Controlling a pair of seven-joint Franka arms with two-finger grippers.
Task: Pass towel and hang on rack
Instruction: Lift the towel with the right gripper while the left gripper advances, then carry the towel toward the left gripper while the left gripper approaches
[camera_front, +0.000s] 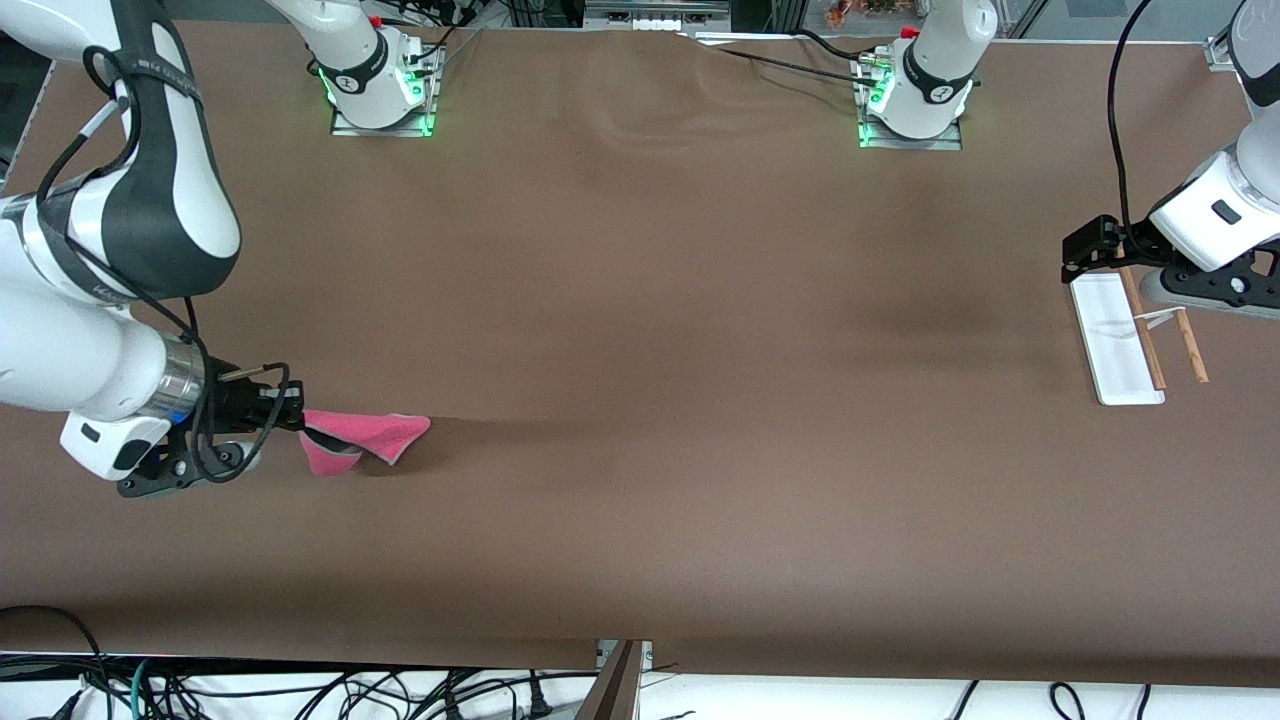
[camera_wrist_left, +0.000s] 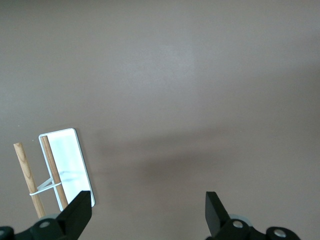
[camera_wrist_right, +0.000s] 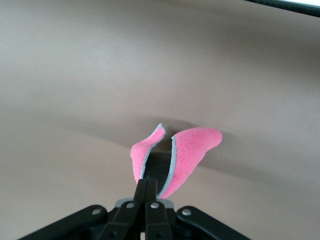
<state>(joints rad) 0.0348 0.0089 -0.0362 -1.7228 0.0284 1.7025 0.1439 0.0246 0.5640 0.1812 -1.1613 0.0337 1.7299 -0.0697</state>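
Where the right arm reaches in at its own end of the table (camera_front: 640, 330), the front view shows the right gripper (camera_front: 296, 418) pinched tight on one edge of the towel (camera_front: 365, 438). That towel is small, pink-red and fluffy. It hangs from the fingers in two folded flaps, with a dark shadow under it on the brown table. Part of its held edge is hidden by the black fingers. At the left arm's end stands the rack (camera_front: 1135, 338), with a flat white base and two thin brown rods. The left gripper (camera_front: 1085, 252) hovers over the rack's end that is farther from the front camera, and the arm covers some of the rods. The towel and the rack are well apart.

From the left wrist view, the left gripper (camera_wrist_left: 148, 210) has its two black fingers (camera_wrist_left: 80, 209) spread wide apart with nothing between them. The rack (camera_wrist_left: 62, 162) shows beside one finger, and the finger covers a bit of its lower part.

From the right wrist view, the right gripper (camera_wrist_right: 146, 192) has its fingers pressed together on the towel (camera_wrist_right: 187, 152). A thin pale stitched line runs along the towel's edges. The two flaps curl open, and the spot between them is dark and hard to make out.
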